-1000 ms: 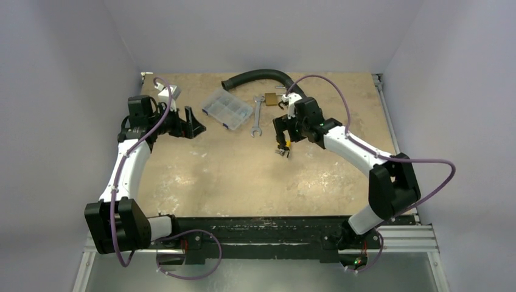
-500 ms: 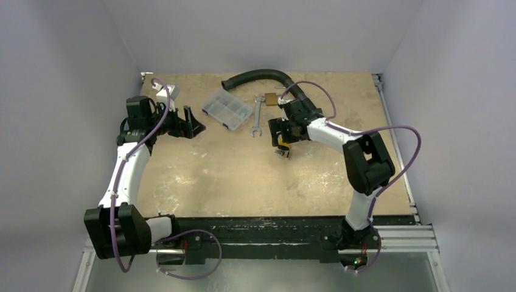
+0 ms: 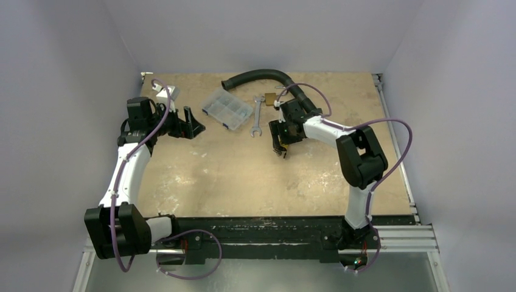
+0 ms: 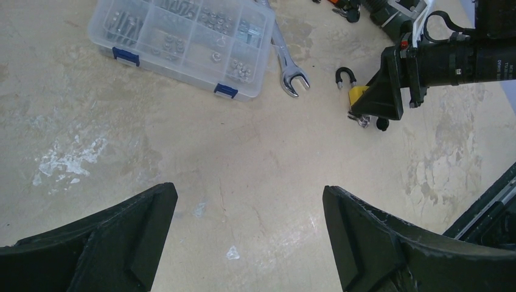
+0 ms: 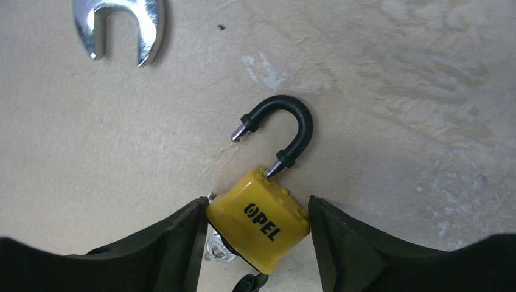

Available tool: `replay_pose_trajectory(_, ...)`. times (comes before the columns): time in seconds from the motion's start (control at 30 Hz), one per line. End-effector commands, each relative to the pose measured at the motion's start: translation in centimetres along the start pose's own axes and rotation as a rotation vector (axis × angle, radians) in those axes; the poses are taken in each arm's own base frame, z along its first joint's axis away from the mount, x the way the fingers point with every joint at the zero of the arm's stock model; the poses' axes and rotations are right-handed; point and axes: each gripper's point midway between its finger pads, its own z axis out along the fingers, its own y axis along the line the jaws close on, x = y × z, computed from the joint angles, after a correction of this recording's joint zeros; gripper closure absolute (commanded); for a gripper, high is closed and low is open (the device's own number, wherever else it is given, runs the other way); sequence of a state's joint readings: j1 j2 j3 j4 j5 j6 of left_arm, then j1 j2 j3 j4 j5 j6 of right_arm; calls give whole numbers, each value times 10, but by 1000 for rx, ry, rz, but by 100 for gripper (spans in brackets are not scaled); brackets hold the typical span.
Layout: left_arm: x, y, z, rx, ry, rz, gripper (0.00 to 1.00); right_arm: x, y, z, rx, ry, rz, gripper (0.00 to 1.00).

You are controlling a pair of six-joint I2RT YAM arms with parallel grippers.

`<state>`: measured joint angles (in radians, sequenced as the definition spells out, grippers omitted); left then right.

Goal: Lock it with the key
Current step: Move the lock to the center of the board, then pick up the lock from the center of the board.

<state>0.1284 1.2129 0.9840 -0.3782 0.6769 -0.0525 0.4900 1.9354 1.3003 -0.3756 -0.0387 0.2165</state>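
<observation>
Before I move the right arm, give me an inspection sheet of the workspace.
Surface: beige table, scuffed with pale patches.
Job's things: yellow padlock lying flat, black shackle open; silver ring at its base, key not clearly seen.
Clutter: wrench, clear parts box, brass padlock, black hose.
Grippers: right gripper fingers closing on both sides of the yellow padlock's body; left gripper open, holding nothing.
Cables: purple cables loop along both arms.
Surroundings: plain pale walls on three sides.
</observation>
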Motion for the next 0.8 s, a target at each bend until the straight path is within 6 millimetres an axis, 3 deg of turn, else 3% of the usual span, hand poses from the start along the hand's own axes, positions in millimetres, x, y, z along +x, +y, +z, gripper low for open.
replay_pose_trajectory(0.0, -13, -7, -2, 23, -47, 41, 0, -5, 21, -13, -133, -14, -148, 34)
replay_pose_trajectory(0.17, -13, -10, -3, 41, -48, 48, 0, -5, 29, -31, -226, -52, -413, 30)
replay_pose_trajectory(0.37, -12, -13, -3, 53, -47, 54, 0, -4, 22, -44, -204, -74, -526, 46)
replay_pose_trajectory(0.43, -12, -13, -3, 53, -47, 52, 0, -6, 21, -46, -185, -73, -489, 35)
replay_pose_trajectory(0.5, -14, -12, -3, 48, -51, 52, 0, -7, 22, -46, -177, -61, -436, 13)
replay_pose_trajectory(0.53, -14, -12, -4, 49, -53, 55, 0, -8, 22, -45, -172, -68, -408, 10)
replay_pose_trajectory(0.77, -16, -15, -4, 62, -56, 64, 0, -3, 28, -32, -218, -82, -426, 14)
